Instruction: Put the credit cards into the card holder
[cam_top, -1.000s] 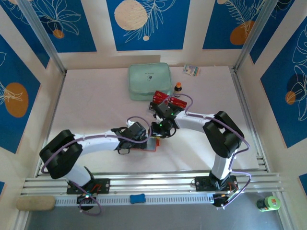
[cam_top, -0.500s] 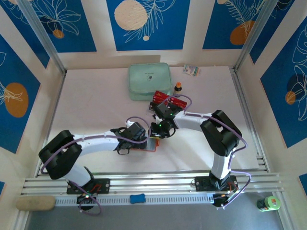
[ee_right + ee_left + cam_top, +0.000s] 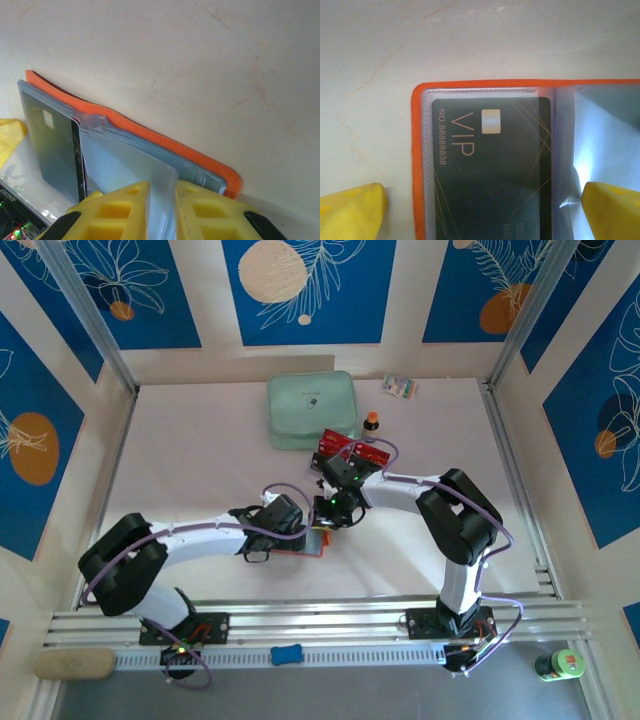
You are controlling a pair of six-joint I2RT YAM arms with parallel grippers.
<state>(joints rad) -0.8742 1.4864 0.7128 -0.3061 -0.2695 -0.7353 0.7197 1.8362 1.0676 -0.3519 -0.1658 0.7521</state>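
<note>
left arm (image 3: 200,537): from near-left base, lies low across desk (image 3: 200,460) toward centre, wrist over holder.
left hand (image 3: 482,212): wide, grips nothing. One yellow fingertip (image 3: 350,210) sits over bare desk left of holder, the other over its clear pockets.
holder (image 3: 416,165): open on desk at centre, between the two hands, orange rim showing on left and far sides.
card (image 3: 490,170): black, "VIP", seated in holder's left clear pocket, just inside the orange rim.
sleeve (image 3: 127,160): clear leaf of holder, raised off the stack, runs up between right fingers.
right hand (image 3: 162,207): narrow, pinching sleeve from above.
right arm (image 3: 410,490): from near-right base, elbow raised, forearm reaching left to holder.
cards (image 3: 333,444): red pile on desk just behind right hand, near pouch (image 3: 311,410) corner.
edges: holder's left and far edges meet bare desk.
room: open desk left of and near holder. Pouch and bottle (image 3: 371,423) stand at far centre.
change: right elbow shifted slightly left. Left shoulder link slightly left too. Holder, cards and pouch have not moved.
</note>
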